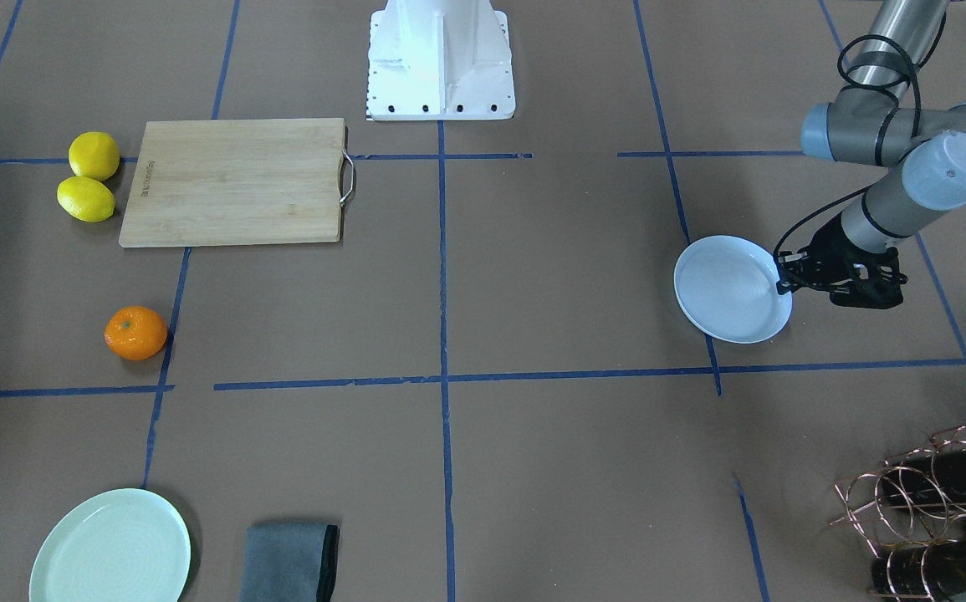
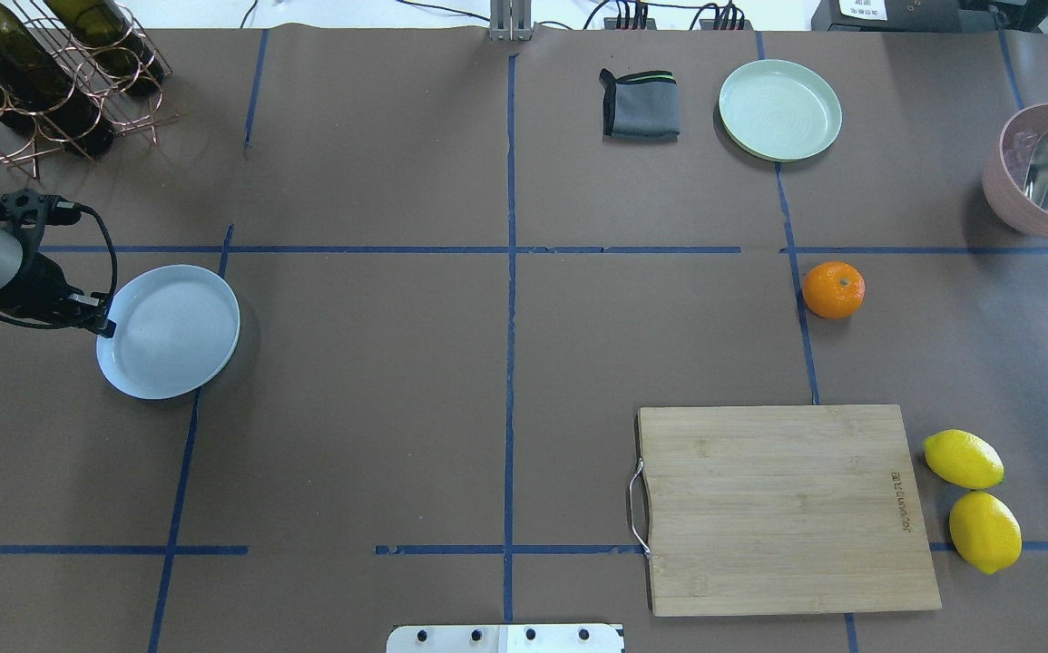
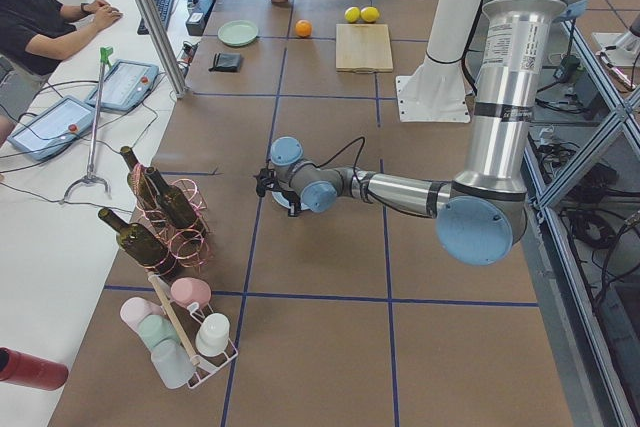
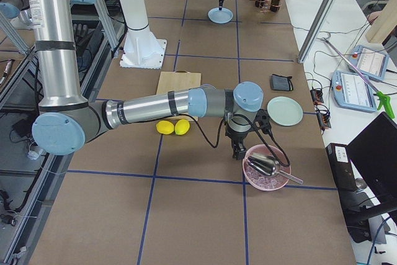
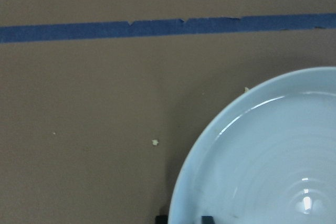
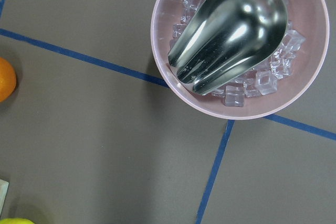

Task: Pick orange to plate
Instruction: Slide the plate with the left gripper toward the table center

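Orange (image 2: pixel 833 289) sits alone on the bare bench (image 2: pixel 396 408), on the robot's right side. It lies beyond the far corner of the wooden cutting board (image 2: pixel 782 508) and well apart from the two lemons (image 2: pixel 964 458) and the mint-green plate (image 2: pixel 779 109). The plate (image 2: pixel 174 336) it belongs on is at the opposite end of the bench. There the left pincer (image 2: pixel 104 322) straddles its rim, and in the wrist view one finger (image 5: pixel 208 219) lies inside the rim and the other outside. The pincer looks closed on the plate, and the broad shadow beside the plate suggests it is raised or tilted. The right pincer (image 4: pixel 237 152) hangs by the pink bowl (image 6: pixel 161 40) of ice with its steel scoop (image 6: pixel 231 30), and the orange is only just at the edge of its camera. Its jaws are wide apart.

The step in hand seems to be bringing plate and fruit within reach of each other. A one-sided rim grip gives the plate leverage to droop or slip, so the left arm should travel slowly and low, then set the plate flat before letting go. The right arm should move clear of the bowl and scoop and centre itself over the orange. It should then descend with its jaws wide and close gently across the widest part, since a round fruit nudged off-centre is likely to roll.
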You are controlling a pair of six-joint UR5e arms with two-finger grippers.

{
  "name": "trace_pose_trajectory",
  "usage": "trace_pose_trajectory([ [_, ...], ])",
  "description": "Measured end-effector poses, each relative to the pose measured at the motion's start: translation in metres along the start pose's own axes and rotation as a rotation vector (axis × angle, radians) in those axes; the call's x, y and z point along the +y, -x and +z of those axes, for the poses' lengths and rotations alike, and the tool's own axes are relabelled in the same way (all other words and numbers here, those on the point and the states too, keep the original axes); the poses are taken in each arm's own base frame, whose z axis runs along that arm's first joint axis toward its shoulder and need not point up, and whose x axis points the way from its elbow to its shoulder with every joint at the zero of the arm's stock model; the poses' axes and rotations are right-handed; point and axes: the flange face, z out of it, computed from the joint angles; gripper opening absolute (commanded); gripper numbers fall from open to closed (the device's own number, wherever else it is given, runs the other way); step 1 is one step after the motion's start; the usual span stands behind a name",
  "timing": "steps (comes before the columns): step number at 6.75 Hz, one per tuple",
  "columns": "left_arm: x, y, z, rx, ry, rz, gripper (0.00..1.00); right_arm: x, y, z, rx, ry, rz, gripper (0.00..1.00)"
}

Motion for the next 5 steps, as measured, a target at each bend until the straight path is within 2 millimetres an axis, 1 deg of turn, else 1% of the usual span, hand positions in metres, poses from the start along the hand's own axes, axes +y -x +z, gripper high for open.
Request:
trace_pose_trajectory([
  [1,-0.001,-0.019,-0.010,0.053,0.015,0.009,0.00,0.000,0.001,-0.001,0.000,-0.001,-0.001,1.00],
  [2,-0.010,-0.060,-0.029,0.131,0.023,-0.008,0.00,-0.001,0.002,-0.002,0.001,-0.003,-0.003,1.00],
  [3,-0.029,-0.120,-0.052,0.213,0.024,-0.062,0.00,-0.002,0.003,-0.003,0.001,-0.005,-0.005,1.00],
  [4,-0.037,-0.197,-0.058,0.278,0.054,-0.108,0.00,-0.002,0.003,-0.003,-0.002,-0.007,-0.006,1.00],
  [5,-0.025,-0.280,-0.039,0.309,0.098,-0.134,0.00,-0.002,0.004,-0.003,-0.008,-0.009,-0.006,1.00],
])
